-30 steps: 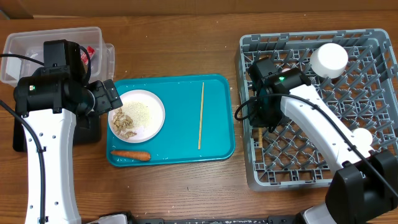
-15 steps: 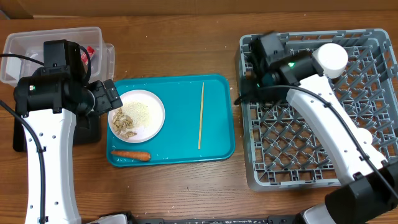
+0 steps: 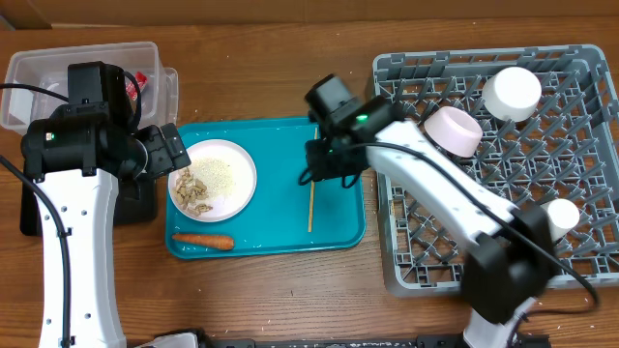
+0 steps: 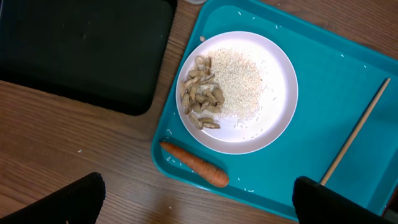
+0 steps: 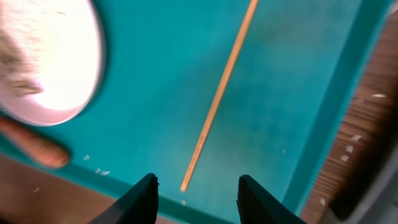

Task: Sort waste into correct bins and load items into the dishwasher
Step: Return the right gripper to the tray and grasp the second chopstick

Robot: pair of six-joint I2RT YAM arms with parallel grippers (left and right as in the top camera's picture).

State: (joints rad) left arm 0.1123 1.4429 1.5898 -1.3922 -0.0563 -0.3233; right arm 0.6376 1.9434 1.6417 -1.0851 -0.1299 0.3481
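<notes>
Right end effector [image 5: 198, 180], spread, empty: straddle thin light wooden chopstick [image 5: 219, 93] at mid-length, lower squarely, then pinch

The left claw [image 4: 199, 190] points straight down, spread wide and holding nothing. The right arm [image 3: 426, 172] stretches far across toward the left one, and the right claw [image 5: 196, 186] also faces down, parted and empty.
</notes>
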